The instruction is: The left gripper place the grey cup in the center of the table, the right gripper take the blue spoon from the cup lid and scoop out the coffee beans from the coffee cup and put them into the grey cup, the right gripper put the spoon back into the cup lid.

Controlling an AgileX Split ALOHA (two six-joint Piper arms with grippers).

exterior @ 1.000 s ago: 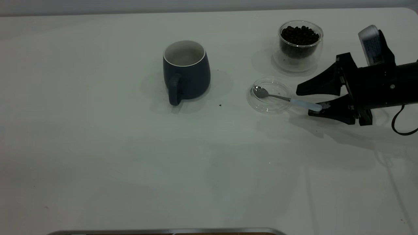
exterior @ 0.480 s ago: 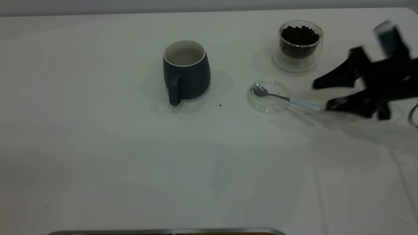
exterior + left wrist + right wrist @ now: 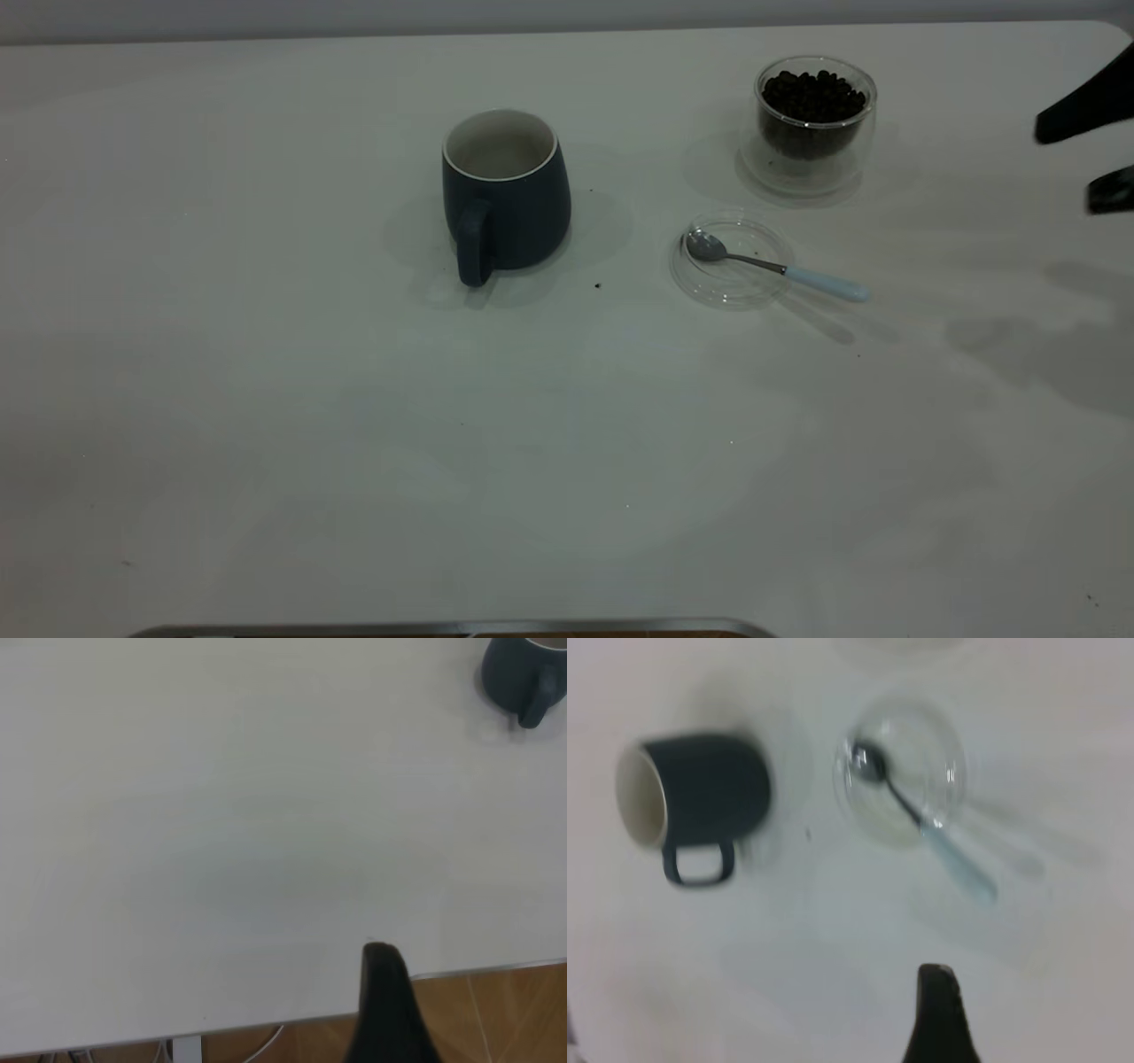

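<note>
The grey cup (image 3: 509,208) stands upright near the middle of the table (image 3: 567,461), handle toward the front; it also shows in the left wrist view (image 3: 523,673) and the right wrist view (image 3: 700,793). The blue spoon (image 3: 780,268) lies with its bowl in the cup lid (image 3: 731,285) and its pale handle out over the rim. The coffee cup (image 3: 815,133) holds the coffee beans (image 3: 813,96) behind the lid. My right gripper (image 3: 1076,164) is open and empty at the far right edge, well clear of the spoon. Of my left gripper, only one finger (image 3: 383,992) shows, over the table's front edge.
A small dark speck (image 3: 597,285) lies between the grey cup and the lid. A metal strip (image 3: 443,627) runs along the table's front edge. The right gripper's shadow (image 3: 1036,341) falls on the table at the right.
My right gripper has pulled back to the right and away from the spoon's handle, now almost out of view. The spoon stays in the lid. The cups have not moved.
</note>
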